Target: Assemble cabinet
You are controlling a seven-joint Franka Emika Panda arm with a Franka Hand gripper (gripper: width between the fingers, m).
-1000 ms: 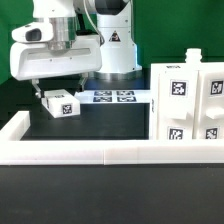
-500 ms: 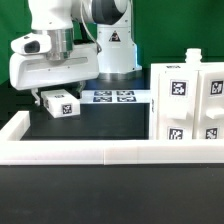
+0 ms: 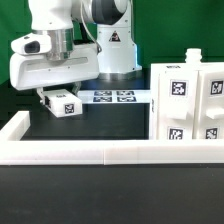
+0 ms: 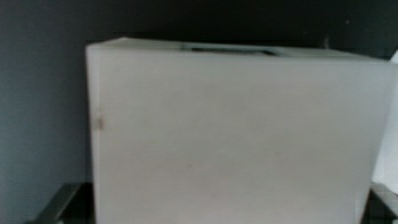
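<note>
A small white cabinet block [image 3: 60, 103] with a black-and-white marker lies on the dark table at the exterior view's left. My gripper [image 3: 52, 93] is down on it from above, and its top shows in front of the hand. In the wrist view the block [image 4: 231, 120] fills the frame between the two dark fingertips [image 4: 64, 205], with no gap showing on either side, so the gripper looks shut on it. The large white cabinet body [image 3: 185, 100], with several markers, stands at the exterior view's right, apart from the gripper.
The marker board [image 3: 115, 97] lies flat behind the block, between it and the cabinet body. A long low white border rail [image 3: 100, 152] runs along the front and up the left side. The robot base [image 3: 112, 45] stands at the back.
The hand has come down onto the small block. The block has stayed about where it was. The last half second shows almost no motion.
</note>
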